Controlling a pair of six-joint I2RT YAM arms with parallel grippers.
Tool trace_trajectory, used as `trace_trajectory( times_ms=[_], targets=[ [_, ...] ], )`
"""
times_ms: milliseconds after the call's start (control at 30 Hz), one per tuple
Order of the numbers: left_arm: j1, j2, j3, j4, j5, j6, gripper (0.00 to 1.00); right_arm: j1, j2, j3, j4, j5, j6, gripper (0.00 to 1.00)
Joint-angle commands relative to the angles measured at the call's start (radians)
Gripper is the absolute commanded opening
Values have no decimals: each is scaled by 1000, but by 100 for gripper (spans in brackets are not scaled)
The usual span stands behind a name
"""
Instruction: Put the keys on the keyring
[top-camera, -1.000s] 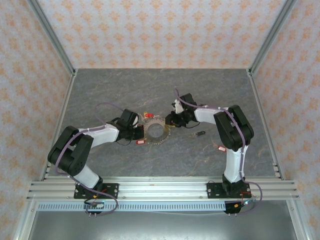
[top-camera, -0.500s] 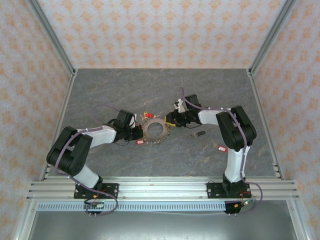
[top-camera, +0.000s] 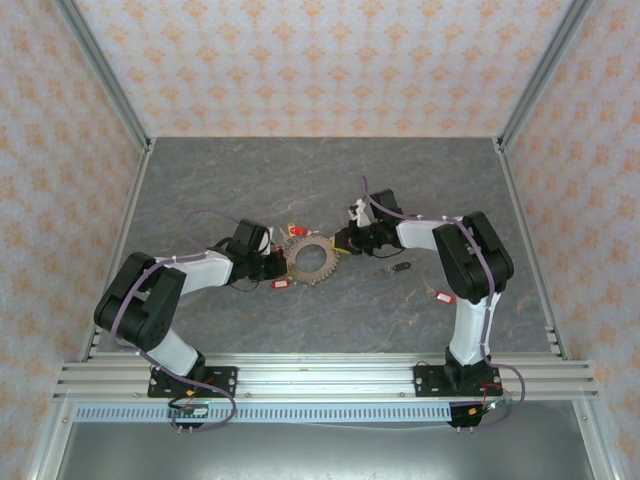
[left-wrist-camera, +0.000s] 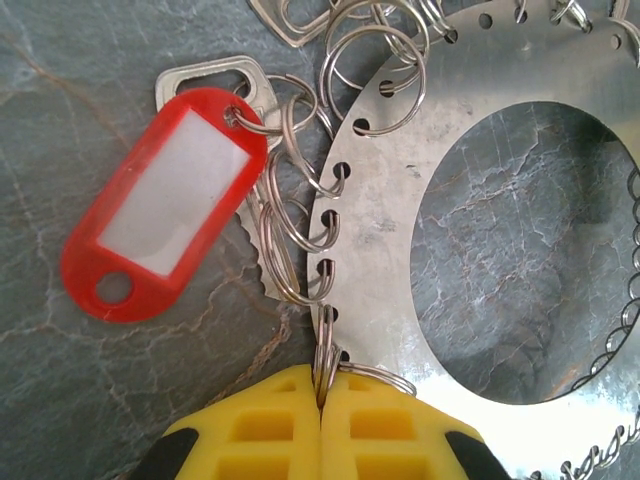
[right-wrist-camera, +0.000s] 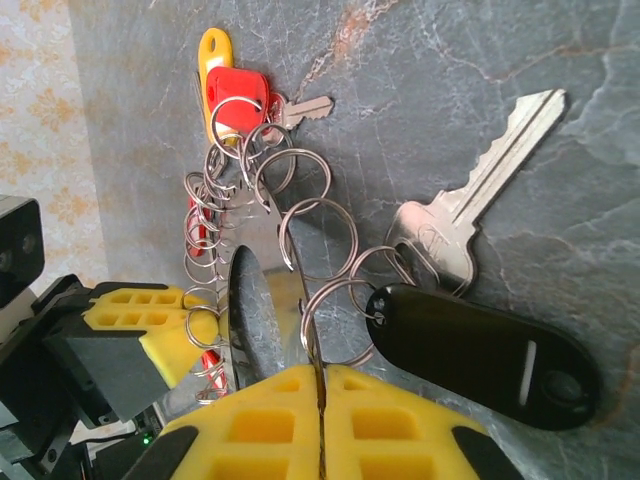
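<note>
The keyring (top-camera: 308, 259) is a flat silvery ring plate (left-wrist-camera: 385, 250) with holes round its rim and several small split rings hanging from them. My left gripper (top-camera: 280, 263) is at its left edge, its yellow fingers shut (left-wrist-camera: 322, 388) on one split ring threaded through a rim hole. My right gripper (top-camera: 338, 247) is at the plate's right edge, shut (right-wrist-camera: 320, 388) on the thin rim of the plate (right-wrist-camera: 250, 310) together with a split ring. A silver key (right-wrist-camera: 470, 210) with a black tag (right-wrist-camera: 480, 355) hangs there. A key (left-wrist-camera: 215, 78) with a red tag (left-wrist-camera: 160, 205) lies left of the plate.
Red (right-wrist-camera: 238, 100) and yellow (right-wrist-camera: 212, 50) tagged keys lie at the plate's far side (top-camera: 293, 230). A black-tagged key (top-camera: 400, 267) and a red tag (top-camera: 440, 295) lie loose on the grey table to the right. Another red tag (top-camera: 281, 284) lies near my left gripper.
My right gripper has closed on the keyring's right edge. The keyring and my left gripper are in about the same place as a second ago.
</note>
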Motion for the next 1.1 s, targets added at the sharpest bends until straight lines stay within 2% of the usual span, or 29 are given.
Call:
trace_trajectory(
  times_ms=[0,67,167,267,367,467,633,867,933,1067],
  targets=[
    [-9,-21,-20,-11,-66,-10,15,21,-72,4,-23,-4,-6,3],
    [-9,-72,-33,-22,-102,-20,21,19,-100,-9,-5,13,11,1],
    [-9,-182,-61,-44,-156,-33,45,4,-162,-48,60,25,58,0],
    [-9,-312,-84,-84,-209,-100,61,-18,-239,-114,185,15,137,0],
    [-9,-439,-94,-105,-212,-159,76,-24,-307,-156,264,3,184,0],
    [-8,-528,-88,-90,-169,-239,90,-23,-357,-171,296,-8,218,0],
    [-8,-527,-38,-58,-65,-335,92,-25,-403,-173,371,-31,326,0],
    [-9,-409,11,62,28,-442,90,-27,-466,-149,367,-69,400,0],
    [-15,-390,19,112,41,-474,89,-27,-474,-138,361,-83,411,0],
    [-22,-368,45,104,30,-473,90,-26,-482,-130,393,-100,466,0]
  ],
)
